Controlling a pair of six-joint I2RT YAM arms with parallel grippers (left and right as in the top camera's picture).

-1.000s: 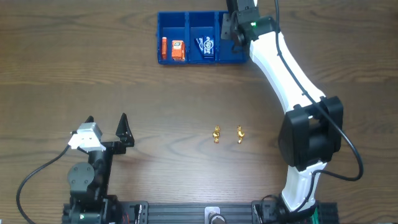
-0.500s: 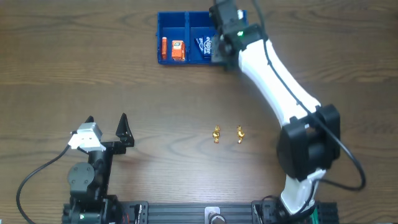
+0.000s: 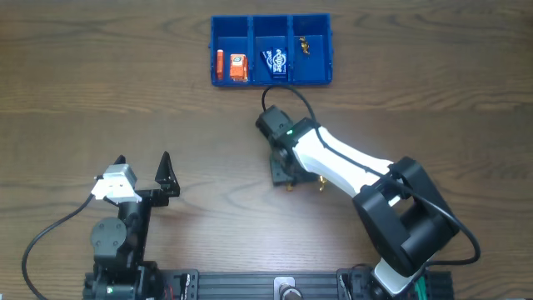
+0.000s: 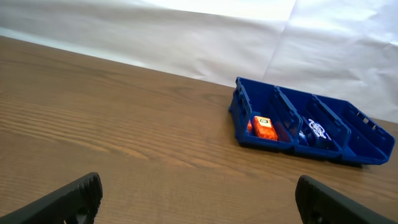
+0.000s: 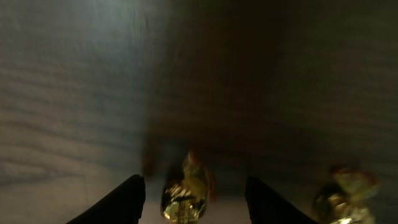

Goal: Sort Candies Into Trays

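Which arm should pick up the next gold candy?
Right. The right gripper, open, hangs directly over a gold candy; the left gripper sits far off by its own base.

Tray (image 3: 253,33) is solid blue: left bin has orange candies (image 3: 234,67) w/ a pale patch, mid bin a blue wrapper (image 3: 277,61) w/ white print, right bin a gold candy (image 3: 303,44). Table (image 3: 100,92) is mid-brown wood w/ darker grain streaks; the loose candies (image 3: 321,179) on it are shiny gold, one maybe tinged reddish in the dim right wrist view. Right arm (image 3: 341,162) is white w/ black joints & a green light (image 3: 289,131); left gripper (image 3: 143,158) is black w/ a white block (image 3: 115,182).
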